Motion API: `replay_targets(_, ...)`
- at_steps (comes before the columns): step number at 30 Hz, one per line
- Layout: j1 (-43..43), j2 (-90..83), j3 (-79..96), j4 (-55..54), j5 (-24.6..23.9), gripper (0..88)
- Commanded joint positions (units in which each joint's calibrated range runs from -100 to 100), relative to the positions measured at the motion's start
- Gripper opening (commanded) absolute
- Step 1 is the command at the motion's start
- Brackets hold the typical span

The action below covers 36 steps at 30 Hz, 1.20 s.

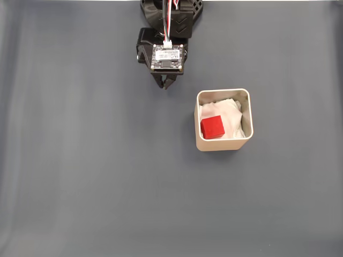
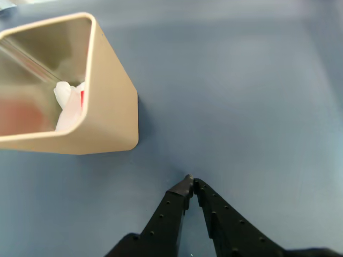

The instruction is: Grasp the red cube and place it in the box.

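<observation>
Red cube: we see the red cube (image 1: 213, 127) lying inside the box (image 1: 197, 115), on the white padding (image 1: 231, 115), in the corner that is lower left in the fixed view; in the wrist view only a sliver of red (image 2: 82, 98) peeks past the padding

Box: it stands upright on the grey worktop (image 1: 86, 160), open side up, to the right of and below the hand in the fixed view, apart from it

Hand: we find the hand (image 2: 189, 182) low over bare worktop, near the box and outside it; its fingertips meet at a point and nothing is between them

Task state: we judge the placing done, since the cube rests in the box with the hand clear of it

Handling: we take the cube to be light, stiff and matte, so not slippery; two opposite flat faces would be the place to take hold

Pointing: a cube has no long axis; its edges look slightly turned against the box walls, though it may also be tipped on the soft padding, which we cannot settle from above
</observation>
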State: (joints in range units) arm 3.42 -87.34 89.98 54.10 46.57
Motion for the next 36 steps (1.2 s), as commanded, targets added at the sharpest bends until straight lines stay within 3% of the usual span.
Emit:
replay_targets(1,0.02,-3.66,3.0,-0.06,-0.2,0.2)
replay_targets(7,-0.47,-7.82,9.74,0.6,-0.63,0.2)
replay_targets(21,-1.75,-12.58,9.84,15.94,-3.37,0.1)
replay_targets(26,-1.75,-12.58,9.84,21.85,-1.9,0.4)
replay_targets(36,-1.68,-12.58,9.84,21.93,0.0,0.7)
